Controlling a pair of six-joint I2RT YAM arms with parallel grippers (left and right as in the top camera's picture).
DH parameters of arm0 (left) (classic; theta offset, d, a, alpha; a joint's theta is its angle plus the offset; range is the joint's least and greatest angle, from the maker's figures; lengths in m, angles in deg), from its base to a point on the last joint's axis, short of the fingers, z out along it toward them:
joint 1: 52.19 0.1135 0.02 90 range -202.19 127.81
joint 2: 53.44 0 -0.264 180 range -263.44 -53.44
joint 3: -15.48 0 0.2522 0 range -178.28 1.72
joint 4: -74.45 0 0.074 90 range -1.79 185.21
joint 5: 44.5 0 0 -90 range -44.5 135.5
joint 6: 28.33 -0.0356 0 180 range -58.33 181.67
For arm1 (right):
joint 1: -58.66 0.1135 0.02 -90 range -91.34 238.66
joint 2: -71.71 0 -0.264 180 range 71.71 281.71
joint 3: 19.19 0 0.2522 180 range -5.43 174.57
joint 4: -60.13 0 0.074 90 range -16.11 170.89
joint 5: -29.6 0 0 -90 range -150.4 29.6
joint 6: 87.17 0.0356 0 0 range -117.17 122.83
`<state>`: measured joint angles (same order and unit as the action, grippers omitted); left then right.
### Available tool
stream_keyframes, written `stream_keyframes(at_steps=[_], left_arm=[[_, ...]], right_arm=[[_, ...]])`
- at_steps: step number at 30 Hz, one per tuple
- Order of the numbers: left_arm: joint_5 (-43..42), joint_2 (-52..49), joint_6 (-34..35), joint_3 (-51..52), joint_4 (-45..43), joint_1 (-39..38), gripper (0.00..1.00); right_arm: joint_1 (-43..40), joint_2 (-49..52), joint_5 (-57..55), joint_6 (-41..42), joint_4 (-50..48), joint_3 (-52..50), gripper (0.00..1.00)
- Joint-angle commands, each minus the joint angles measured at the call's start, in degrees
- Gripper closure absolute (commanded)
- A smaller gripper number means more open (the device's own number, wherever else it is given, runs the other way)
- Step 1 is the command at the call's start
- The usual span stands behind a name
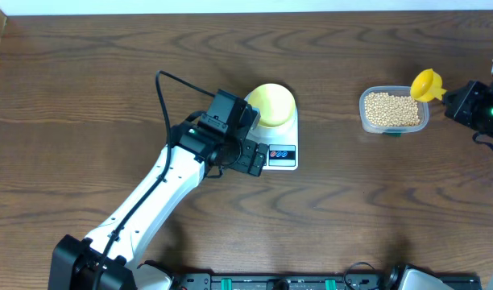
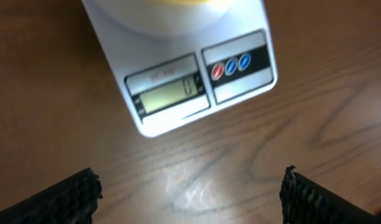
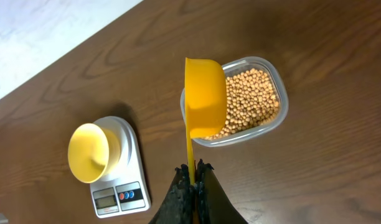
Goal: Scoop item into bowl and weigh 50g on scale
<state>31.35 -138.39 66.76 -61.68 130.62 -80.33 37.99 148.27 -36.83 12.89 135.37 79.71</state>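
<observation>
Between my right fingers: handle of the yellow scoop (image 3: pixel 206 93). The right gripper (image 3: pixel 193 171) is pinched tight on it, with the cup end sticking out ahead.
Just past the scoop cup: clear tub (image 3: pixel 276 121) full of beans (image 3: pixel 253 99). The cup hangs over the tub's near edge and looks empty from what I can see.
Left gripper (image 2: pixel 190 196): jaws spread wide, nothing in them, hovering over bare table (image 2: pixel 197 162).
Right ahead of my left jaws: front edge of the scale (image 2: pixel 246 84). The display (image 2: pixel 169 94) looks like a zero, but it's blurry so don't quote me.
On the scale platform: the bowl (image 3: pixel 91 152), well off to the left of my right jaws. Can't make out any beans in it.
Step, my guess: very first scoop. The bowl's parked, the scale looks zeroed, and the beans are all in the tub.
Next move needs: dip the cup into the beans, level it, carry it across to the bowl without spilling, then pour slowly while watching the display. My left jaws should stay off the scale or the reading's junk.
</observation>
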Motion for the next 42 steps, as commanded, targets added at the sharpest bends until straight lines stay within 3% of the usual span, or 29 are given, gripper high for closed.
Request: stream_keyframes(at_steps=[1,9,21,30,42], left_arm=[[1.4,0.8,3.3,-0.2,1.9,0.0,0.06],[1.4,1.8,5.6,-0.2,4.2,0.0,0.06],[4.8,14.1,5.8,1.7,7.0,0.0,0.06],[2.6,11.5,5.7,7.0,-3.0,0.0,0.06],[0.7,9.0,5.1,7.0,-6.3,0.0,0.06]], right_arm=[[0.1,0.0,-0.1,-0.8,0.0,0.5,0.99],[0.1,0.0,-0.1,-0.7,-1.2,0.5,0.99],[0.1,0.0,-0.1,-0.7,0.1,0.3,0.99],[0.2,0.0,0.0,-0.7,1.0,0.3,0.99],[0.2,0.0,2.5,-0.7,1.2,0.3,0.99]])
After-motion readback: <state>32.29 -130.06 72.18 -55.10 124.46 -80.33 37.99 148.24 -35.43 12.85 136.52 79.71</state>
